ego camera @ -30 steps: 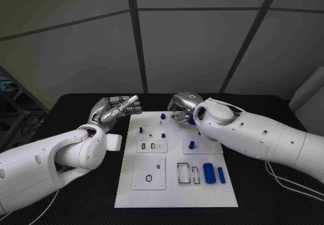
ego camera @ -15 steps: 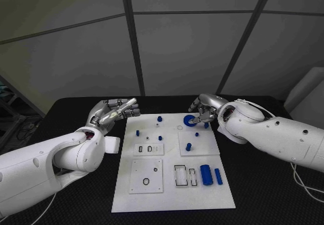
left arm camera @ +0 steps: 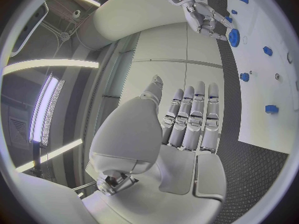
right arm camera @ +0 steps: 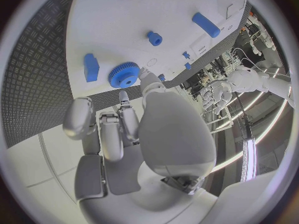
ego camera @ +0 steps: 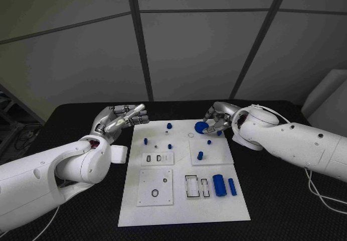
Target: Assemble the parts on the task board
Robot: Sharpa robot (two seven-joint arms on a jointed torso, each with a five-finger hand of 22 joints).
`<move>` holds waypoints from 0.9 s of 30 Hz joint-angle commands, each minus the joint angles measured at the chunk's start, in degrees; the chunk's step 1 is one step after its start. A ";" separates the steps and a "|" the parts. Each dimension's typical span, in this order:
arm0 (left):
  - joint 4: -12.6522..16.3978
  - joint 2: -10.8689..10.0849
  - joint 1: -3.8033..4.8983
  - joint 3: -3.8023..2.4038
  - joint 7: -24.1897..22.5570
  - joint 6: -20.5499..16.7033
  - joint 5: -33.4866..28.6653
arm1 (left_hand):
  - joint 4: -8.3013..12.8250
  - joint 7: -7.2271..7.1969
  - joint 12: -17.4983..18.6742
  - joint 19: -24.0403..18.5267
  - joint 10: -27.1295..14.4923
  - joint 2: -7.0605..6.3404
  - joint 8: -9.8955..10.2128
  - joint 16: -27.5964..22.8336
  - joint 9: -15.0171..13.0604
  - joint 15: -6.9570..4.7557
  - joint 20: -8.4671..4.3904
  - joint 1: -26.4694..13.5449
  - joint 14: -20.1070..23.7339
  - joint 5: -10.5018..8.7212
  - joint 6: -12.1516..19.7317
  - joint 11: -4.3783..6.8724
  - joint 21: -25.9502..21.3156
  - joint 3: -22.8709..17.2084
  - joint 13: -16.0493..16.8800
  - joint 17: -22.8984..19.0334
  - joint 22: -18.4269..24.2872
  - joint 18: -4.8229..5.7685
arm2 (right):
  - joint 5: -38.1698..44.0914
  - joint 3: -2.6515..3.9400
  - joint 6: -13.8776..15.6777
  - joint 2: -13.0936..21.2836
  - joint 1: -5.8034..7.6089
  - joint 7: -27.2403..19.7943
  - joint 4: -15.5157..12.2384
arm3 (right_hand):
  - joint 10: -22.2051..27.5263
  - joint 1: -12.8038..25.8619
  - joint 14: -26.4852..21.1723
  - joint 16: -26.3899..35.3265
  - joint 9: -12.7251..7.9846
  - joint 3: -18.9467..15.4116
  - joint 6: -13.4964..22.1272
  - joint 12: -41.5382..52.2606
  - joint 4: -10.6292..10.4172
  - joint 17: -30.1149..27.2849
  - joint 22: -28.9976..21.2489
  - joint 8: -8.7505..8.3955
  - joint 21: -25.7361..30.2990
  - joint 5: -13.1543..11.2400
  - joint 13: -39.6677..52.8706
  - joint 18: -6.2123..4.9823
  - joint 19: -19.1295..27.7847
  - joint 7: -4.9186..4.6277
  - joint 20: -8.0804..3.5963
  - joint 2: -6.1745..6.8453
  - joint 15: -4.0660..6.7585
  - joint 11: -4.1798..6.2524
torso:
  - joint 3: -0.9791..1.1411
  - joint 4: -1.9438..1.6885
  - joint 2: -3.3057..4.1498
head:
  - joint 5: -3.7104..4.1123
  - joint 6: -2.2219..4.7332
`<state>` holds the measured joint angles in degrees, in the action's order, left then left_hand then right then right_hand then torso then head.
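Observation:
The white task board (ego camera: 184, 203) lies in the middle of the black table. My right hand (ego camera: 219, 119) hovers at the board's far right corner and reaches for a blue gear (ego camera: 201, 126) with thumb and a finger; the right wrist view shows the gear (right arm camera: 124, 74) at the fingertips lying on the board. My left hand (ego camera: 120, 118) stays off the board's far left corner, fingers (left arm camera: 190, 117) straight and apart, holding nothing. A thick blue cylinder (ego camera: 219, 184) and a thin blue bar (ego camera: 232, 187) lie on the board's right side. Several small blue pegs (ego camera: 169, 125) stand further back.
Raised white sub-plates with slots and holes (ego camera: 158, 187) cover the board's near and middle parts. A blue peg (ego camera: 200, 155) stands on the right sub-plate. A blue block (right arm camera: 91, 67) sits beside the gear. Black table (ego camera: 289, 206) surrounds the board.
The camera has shifted. My right hand has drawn back from over the board's far middle to its far right corner, and the blue gear now shows at its fingertips. The left hand keeps its pose.

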<state>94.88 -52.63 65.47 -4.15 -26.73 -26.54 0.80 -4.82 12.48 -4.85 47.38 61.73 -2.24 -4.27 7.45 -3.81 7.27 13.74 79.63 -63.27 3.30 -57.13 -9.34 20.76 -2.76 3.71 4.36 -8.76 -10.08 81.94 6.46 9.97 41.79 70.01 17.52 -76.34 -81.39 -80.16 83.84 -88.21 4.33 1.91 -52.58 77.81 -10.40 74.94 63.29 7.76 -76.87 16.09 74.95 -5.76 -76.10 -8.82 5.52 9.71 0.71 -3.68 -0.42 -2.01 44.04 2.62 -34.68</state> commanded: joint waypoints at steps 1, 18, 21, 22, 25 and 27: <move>-0.01 0.08 0.08 -0.05 -0.12 0.84 0.49 | 0.36 -0.09 0.25 0.31 0.43 0.67 0.33 -0.25 0.01 -0.17 0.06 0.08 -0.41 -0.36 -0.35 -0.06 0.13 0.04 0.00 0.08 0.05 -0.48 | -0.71 0.07 -1.44 -0.43 0.12 0.86 0.66 | -0.14 -0.76 5.30 -0.36 0.05 0.03 0.49 0.37 -0.62 10.92 0.22 0.24 -0.34 0.36 0.55 0.64 -0.40 -0.10 0.24 0.00 -0.39 -0.24 | -0.05 -0.13 -0.05 | 0.07 -0.06; -0.19 0.24 0.08 -0.05 -0.02 0.68 0.49 | 0.41 0.05 0.39 0.45 0.33 0.69 0.43 -0.33 0.04 -0.17 0.03 -0.04 -0.49 -0.36 -0.25 -0.13 0.23 0.14 -0.03 0.09 0.03 -0.47 | -0.59 0.08 -1.54 -2.79 0.12 0.73 3.80 | -0.68 -0.77 5.45 -0.63 0.13 0.35 0.32 1.76 -1.75 11.65 0.87 0.99 -0.72 1.06 2.19 0.74 -0.62 -0.06 0.31 -1.05 -0.44 -0.25 | -0.04 -0.05 -0.11 | 0.09 -0.37; -0.20 0.23 0.08 -0.05 0.04 0.67 0.49 | 0.41 0.06 0.40 0.46 0.32 0.69 0.44 -0.33 0.04 -0.17 0.03 -0.05 -0.49 -0.36 -0.25 -0.13 0.23 0.15 -0.03 0.09 0.03 -0.47 | -0.58 0.09 -1.61 -2.99 0.12 0.75 4.04 | -0.78 -0.72 5.47 -0.66 0.14 0.38 0.26 1.94 -1.86 11.75 1.00 1.08 -0.79 1.08 2.40 0.76 -0.68 -0.06 0.32 -1.17 -0.44 -0.25 | -0.05 -0.04 -0.08 | -0.01 -0.35; -0.21 0.23 0.08 -0.05 0.07 0.68 0.49 | 0.41 0.06 0.40 0.46 0.32 0.69 0.44 -0.33 0.04 -0.17 0.03 -0.05 -0.49 -0.36 -0.25 -0.13 0.23 0.15 -0.03 0.09 0.03 -0.47 | -0.57 0.09 -1.65 -3.06 0.12 0.76 4.11 | -0.78 -0.72 5.47 -0.66 0.14 0.38 0.26 1.94 -1.86 11.75 1.00 1.08 -0.79 1.08 2.40 0.76 -0.68 -0.06 0.32 -1.17 -0.44 -0.25 | -0.04 -0.03 -0.07 | 0.00 -0.39; -0.22 0.26 0.08 -0.05 0.12 0.72 0.49 | 0.44 0.11 0.44 0.48 0.28 0.69 0.47 -0.36 0.05 -0.16 0.02 -0.07 -0.50 -0.36 -0.20 -0.16 0.25 0.17 -0.04 0.09 0.03 -0.47 | -0.41 0.09 -1.84 -3.21 0.12 0.82 4.22 | -0.90 -0.73 5.48 -0.69 0.16 0.43 0.13 2.17 -1.94 11.81 1.07 1.21 -0.83 1.10 2.66 0.77 -0.70 -0.05 0.32 -1.33 -0.45 -0.25 | -0.02 -0.02 -0.07 | 0.00 -0.43; -0.23 0.28 0.08 -0.05 0.16 0.76 0.49 | 0.44 0.11 0.44 0.48 0.28 0.69 0.47 -0.36 0.05 -0.16 0.02 -0.07 -0.50 -0.36 -0.20 -0.16 0.25 0.17 -0.04 0.09 0.03 -0.47 | -0.19 0.09 -2.06 -3.33 0.12 0.90 4.28 | -1.13 -0.79 5.50 -0.72 0.23 0.51 -0.21 2.56 -1.99 11.91 1.18 1.50 -0.90 1.10 3.12 0.79 -0.73 -0.03 0.33 -1.54 -0.45 -0.24 | -0.03 -0.04 -0.08 | -0.02 -0.49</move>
<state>94.62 -52.43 65.46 -4.15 -26.58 -26.44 0.80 -4.66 12.48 -4.59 47.38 61.73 -2.24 -4.04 7.46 -3.81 7.06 13.74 79.63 -63.49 3.30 -57.13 -9.34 20.76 -2.60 3.71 4.36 -8.77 -10.07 81.42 6.48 8.61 38.54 70.02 18.27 -72.07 -82.11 -81.14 84.04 -88.66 4.49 2.41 -52.41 80.22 -11.96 74.93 64.42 8.99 -77.57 16.97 74.94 -5.77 -76.50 -8.98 5.93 8.73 0.51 -3.79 -0.45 -2.06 43.96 2.62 -35.11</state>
